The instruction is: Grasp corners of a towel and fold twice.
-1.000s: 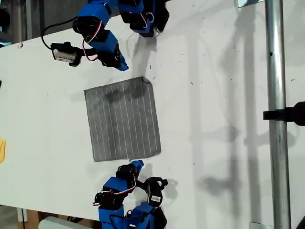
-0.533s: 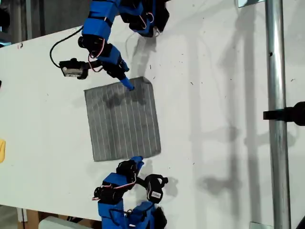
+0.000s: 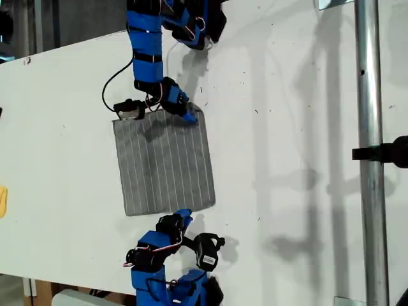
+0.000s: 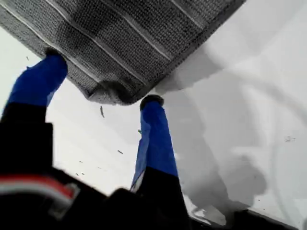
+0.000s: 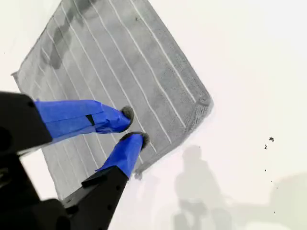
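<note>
Movement at the near side is slight: my second gripper (image 5: 133,125) hangs at the near edge of the flat towel (image 3: 164,162), jaws barely apart and empty. Farther off, my first gripper (image 4: 103,79) has swung down onto the far corner (image 4: 115,93), at the exterior view's right. Its jaws are spread astride that corner, so I judge a first grasp ready.

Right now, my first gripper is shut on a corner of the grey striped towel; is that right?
Not quite: my first gripper is open, not shut. The first wrist view shows its jaws standing on either side of a corner of the grey striped towel.
</note>
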Robot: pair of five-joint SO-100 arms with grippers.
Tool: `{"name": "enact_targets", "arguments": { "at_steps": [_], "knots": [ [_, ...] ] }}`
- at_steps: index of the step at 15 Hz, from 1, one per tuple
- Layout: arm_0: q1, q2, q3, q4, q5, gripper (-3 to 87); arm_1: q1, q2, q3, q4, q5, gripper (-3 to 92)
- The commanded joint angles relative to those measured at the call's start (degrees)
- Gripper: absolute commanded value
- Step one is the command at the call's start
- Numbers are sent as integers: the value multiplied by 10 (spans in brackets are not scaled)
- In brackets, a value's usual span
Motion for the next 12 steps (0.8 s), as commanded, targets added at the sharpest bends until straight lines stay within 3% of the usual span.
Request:
{"name": "enact_targets", "arguments": {
  "at_steps": [1,2,4,5,9,10,12],
  "knots": [
    [1,4,-35,9,3,37,-12,-54,-52,-18,-1,227],
    [1,4,-36,11,1,37,-11,-66,-66,-14,-4,198],
    [2,4,-40,18,-2,36,-11,-74,-75,-18,-5,29],
    [4,4,-40,22,-5,35,-18,-72,-76,-24,-4,-2],
    [12,-16,-75,59,-18,60,-40,-76,-91,-35,-1,-2],
    [16,-40,-106,75,-14,112,-42,-76,-93,-35,1,-2],
    [23,-97,-161,49,64,241,-45,-76,-98,-36,3,-2]
  ]
}}
